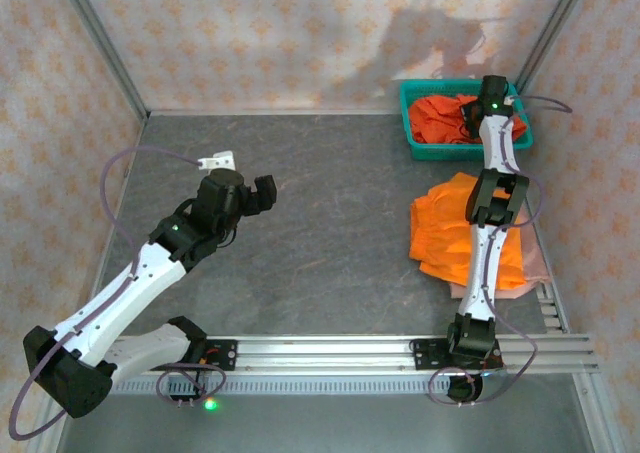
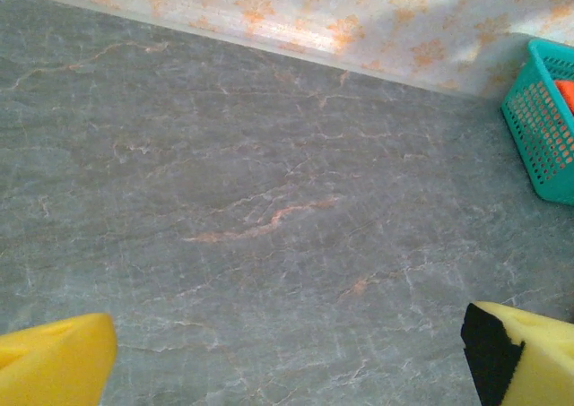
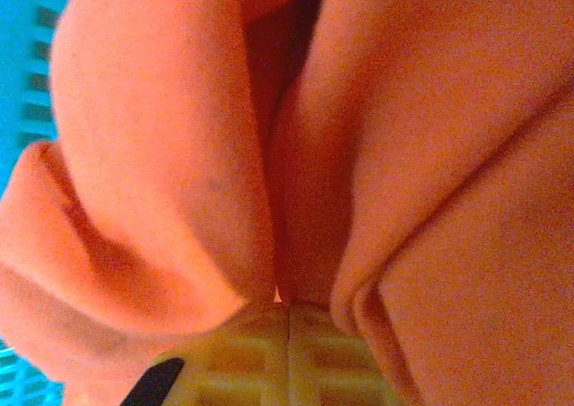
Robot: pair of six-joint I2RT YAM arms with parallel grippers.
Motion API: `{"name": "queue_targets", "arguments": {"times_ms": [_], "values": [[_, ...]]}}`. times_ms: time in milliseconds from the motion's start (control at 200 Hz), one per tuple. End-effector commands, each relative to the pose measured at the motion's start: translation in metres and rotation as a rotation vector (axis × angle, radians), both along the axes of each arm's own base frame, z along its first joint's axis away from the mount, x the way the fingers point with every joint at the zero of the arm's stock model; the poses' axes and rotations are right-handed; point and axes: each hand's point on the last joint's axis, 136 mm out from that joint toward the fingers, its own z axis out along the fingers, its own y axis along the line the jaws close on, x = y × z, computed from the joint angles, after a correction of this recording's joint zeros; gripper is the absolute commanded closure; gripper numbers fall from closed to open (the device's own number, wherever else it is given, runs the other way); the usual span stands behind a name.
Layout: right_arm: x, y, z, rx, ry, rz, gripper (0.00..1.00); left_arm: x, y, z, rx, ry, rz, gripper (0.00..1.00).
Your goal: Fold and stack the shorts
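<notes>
Crumpled orange shorts (image 1: pixel 440 115) lie in the teal basket (image 1: pixel 412 133) at the back right. My right gripper (image 1: pixel 470 121) reaches down into that basket. In the right wrist view its yellow pads (image 3: pixel 260 361) are pressed together, shut on a fold of orange shorts (image 3: pixel 305 200) at their tips. More orange shorts (image 1: pixel 445 235) lie flat on the table beside the right arm, with a pink-mauve edge (image 1: pixel 535 273) showing under them. My left gripper (image 1: pixel 252 197) hovers open over bare table at the left, its yellow fingertips (image 2: pixel 54 361) far apart, nothing between them.
The grey marble-patterned table (image 1: pixel 330 203) is walled in by patterned panels with metal posts. A corner of the teal basket (image 2: pixel 543 124) shows at the right edge of the left wrist view. A small white camera mount sits on the left gripper.
</notes>
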Motion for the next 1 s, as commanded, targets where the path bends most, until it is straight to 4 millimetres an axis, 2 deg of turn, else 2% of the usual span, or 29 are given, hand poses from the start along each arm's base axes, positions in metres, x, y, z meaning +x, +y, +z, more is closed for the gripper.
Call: {"name": "queue_targets", "arguments": {"times_ms": [0,200,305,370,430,515,550,786,911,996], "values": [[0.015,0.008,0.091,0.002,-0.22,0.06,1.0,-0.004,0.006,0.001,0.016,-0.009,0.019,0.0],[0.002,0.03,0.182,-0.049,-0.405,0.13,1.0,-0.003,0.004,-0.003,0.005,-0.009,0.015,0.0],[-0.013,0.044,0.215,-0.058,-0.484,0.147,1.0,-0.002,0.002,-0.005,-0.001,-0.008,0.013,0.0],[-0.024,0.053,0.228,-0.054,-0.524,0.148,1.0,-0.002,0.002,-0.005,-0.005,-0.007,0.011,0.0],[-0.034,0.066,0.242,-0.042,-0.583,0.158,1.0,-0.002,0.001,-0.005,-0.007,-0.007,0.01,0.0],[-0.051,0.088,0.275,-0.037,-0.702,0.184,1.0,-0.002,0.002,-0.005,-0.005,-0.007,0.011,0.0],[-0.058,0.098,0.289,-0.04,-0.743,0.199,1.0,-0.002,0.002,-0.004,-0.006,-0.008,0.01,0.0],[-0.105,0.176,0.418,-0.064,-0.998,0.399,1.0,-0.002,0.002,-0.001,-0.016,-0.016,0.012,0.01],[-0.133,0.232,0.471,-0.063,-1.096,0.548,1.0,-0.003,0.002,-0.001,-0.025,-0.023,0.015,0.01],[-0.154,0.274,0.499,-0.041,-1.154,0.665,1.0,-0.004,0.003,0.002,-0.031,-0.03,0.02,0.01]]}}
